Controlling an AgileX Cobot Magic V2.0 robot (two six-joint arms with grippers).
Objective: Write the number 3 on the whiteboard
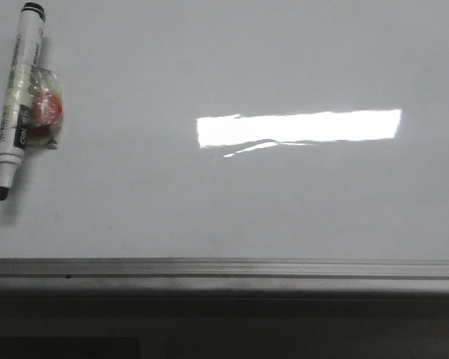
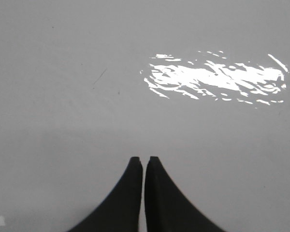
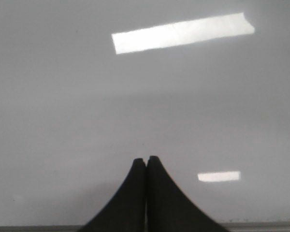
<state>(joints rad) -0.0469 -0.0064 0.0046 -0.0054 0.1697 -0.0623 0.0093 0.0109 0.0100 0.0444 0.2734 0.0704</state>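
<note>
Glossy white-grey, the whiteboard [image 1: 232,202] lies flat and bears no number 3 as yet. The marker pen [image 1: 17,99] rests at its far left, long axis running near to far, black tip toward the near ledge, with a clear-wrapped reddish bundle taped to its barrel. Neither arm shows in the front view, so which way the pen lies from each pincer cannot be told; by side, the left arm is probably nearer. The left gripper [image 2: 144,162] has its fingers pressed together and holds nothing. The right gripper [image 3: 145,161] is likewise closed and empty above bare board.
</note>
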